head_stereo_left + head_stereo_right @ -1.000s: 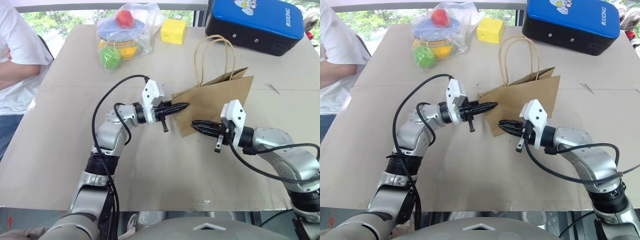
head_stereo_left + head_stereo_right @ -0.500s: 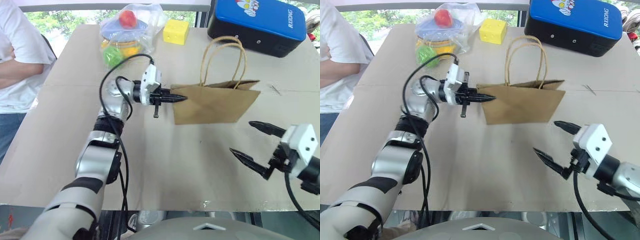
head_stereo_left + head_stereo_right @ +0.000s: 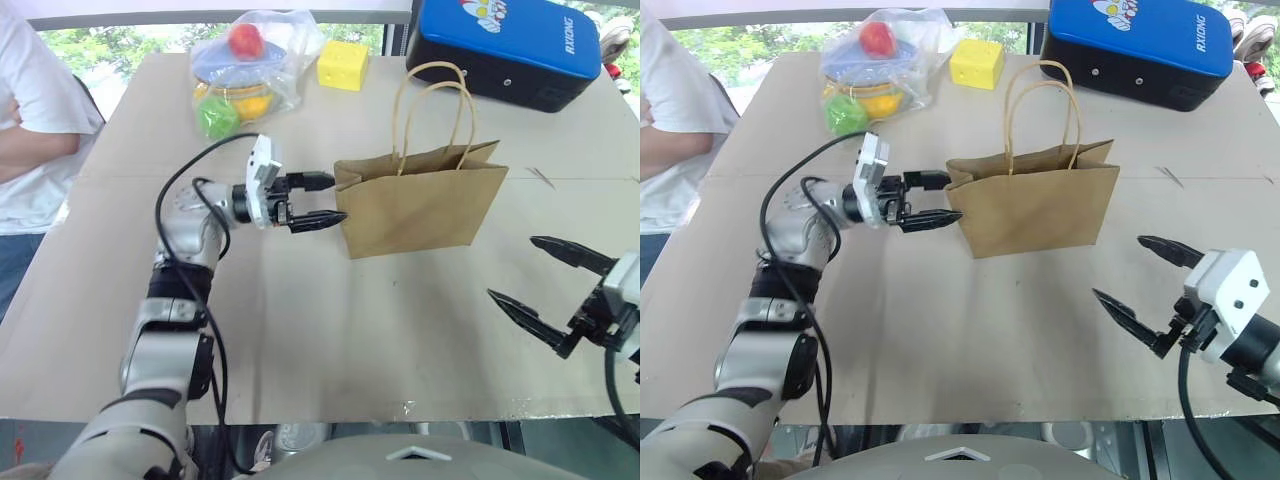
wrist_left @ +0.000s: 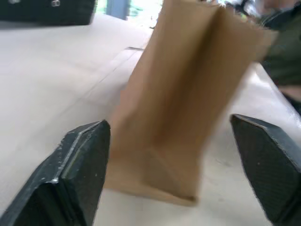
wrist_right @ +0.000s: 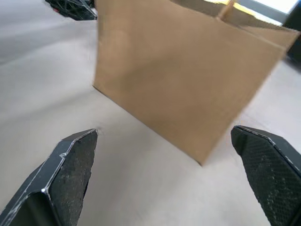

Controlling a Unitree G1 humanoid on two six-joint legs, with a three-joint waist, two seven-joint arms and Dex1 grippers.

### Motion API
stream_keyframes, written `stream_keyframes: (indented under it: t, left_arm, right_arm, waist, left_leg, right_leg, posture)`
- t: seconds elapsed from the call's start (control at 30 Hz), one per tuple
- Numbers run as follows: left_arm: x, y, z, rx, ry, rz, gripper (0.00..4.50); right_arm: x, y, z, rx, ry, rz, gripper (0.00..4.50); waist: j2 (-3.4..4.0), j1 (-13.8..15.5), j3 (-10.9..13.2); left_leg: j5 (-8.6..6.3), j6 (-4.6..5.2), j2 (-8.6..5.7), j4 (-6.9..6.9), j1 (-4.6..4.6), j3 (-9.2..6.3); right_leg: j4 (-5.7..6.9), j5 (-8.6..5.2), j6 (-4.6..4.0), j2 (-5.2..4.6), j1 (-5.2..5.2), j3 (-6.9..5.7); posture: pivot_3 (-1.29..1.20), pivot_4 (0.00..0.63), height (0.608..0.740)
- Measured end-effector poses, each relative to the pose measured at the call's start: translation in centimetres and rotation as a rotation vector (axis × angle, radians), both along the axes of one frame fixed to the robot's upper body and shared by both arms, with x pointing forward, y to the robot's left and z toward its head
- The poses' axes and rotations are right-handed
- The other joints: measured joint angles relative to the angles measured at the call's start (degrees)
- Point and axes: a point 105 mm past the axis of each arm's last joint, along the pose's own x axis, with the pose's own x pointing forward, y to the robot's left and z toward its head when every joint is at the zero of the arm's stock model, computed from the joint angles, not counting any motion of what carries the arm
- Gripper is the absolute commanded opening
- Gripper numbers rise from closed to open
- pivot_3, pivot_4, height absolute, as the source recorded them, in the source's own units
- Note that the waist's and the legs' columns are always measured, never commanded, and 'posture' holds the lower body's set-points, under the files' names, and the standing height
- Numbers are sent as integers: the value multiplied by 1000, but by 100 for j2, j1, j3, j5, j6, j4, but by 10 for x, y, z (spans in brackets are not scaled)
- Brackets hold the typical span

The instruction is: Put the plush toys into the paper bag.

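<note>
Brown kraft paper, the paper bag (image 3: 425,205) stands upright on the worktop (image 3: 330,330) with its cord handles up and its long side running across in front of me. My left tool (image 3: 318,200) sits just beside the bag's left end, level and pointing at it, fingers spread and empty. My right tool (image 3: 550,290) hangs well apart, off the bag's right front corner, also spread wide and holding nothing. I judge the left arm nearer by far. At the back of the worktop I see a yellow item and others in a clear plastic bag, though I cannot tell whether these are the plush toys or whether the toys are already inside the paper bag.
</note>
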Motion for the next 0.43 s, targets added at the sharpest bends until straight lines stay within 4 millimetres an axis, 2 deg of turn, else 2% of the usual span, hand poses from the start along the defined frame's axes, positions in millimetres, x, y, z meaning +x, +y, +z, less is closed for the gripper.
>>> stream_keyframes:
  t: [0.07, 0.13, 0.2, 0.3, 0.37, 0.43]
  left_arm:
    - [-17, 13, 4, -13, 29, 87, 4445]
    - [-25, 20, 3, -5, 37, 128, 4445]
    - [-54, 33, -14, 39, 84, 192, 4445]
    - [-75, 44, -30, 67, 153, 243, 4445]
    - [-91, 53, -34, 104, 169, 274, 4445]
    - [-98, 55, -36, 117, 171, 286, 4445]
  right_arm:
    - [-5, -19, 0, -23, 32, -23, 4500]
    - [-8, -30, -1, -28, 53, -37, 4500]
    - [-16, -54, 0, -52, 93, -73, 4500]
    - [-22, -75, 1, -70, 117, -114, 4500]
    - [-28, -86, 0, -73, 140, -131, 4500]
    - [-30, -91, -1, -73, 147, -136, 4500]
  waist:
    - [0, 54, 0]
    - [1, 75, -1]
    - [17, 71, -8]
    - [18, 90, -8]
    - [18, 105, -8]
    - [23, 109, -11]
  left_leg:
    - [-1, -1, 0, -1, 17, 2]
    - [-1, -1, 1, -4, 23, 1]
    - [-5, 0, 4, -15, 40, 8]
    - [-5, 0, 4, -15, 39, 6]
    - [-5, 0, 4, -14, 39, 3]
    - [-4, 1, 2, -14, 42, 9]
  right_leg:
    - [-5, -1, -1, -2, 17, 0]
    - [-9, -2, -2, -1, 24, -2]
    - [-19, -5, -5, -27, 38, 8]
    - [-21, -17, -23, -37, 40, -1]
    - [-22, -19, -23, -39, 42, -3]
    - [-23, -21, -21, -39, 45, -5]
  posture:
    - [0, 150, 740]
    - [0, 150, 740]
    - [0, 150, 740]
    - [0, 150, 740]
    - [0, 150, 740]
    - [0, 150, 740]
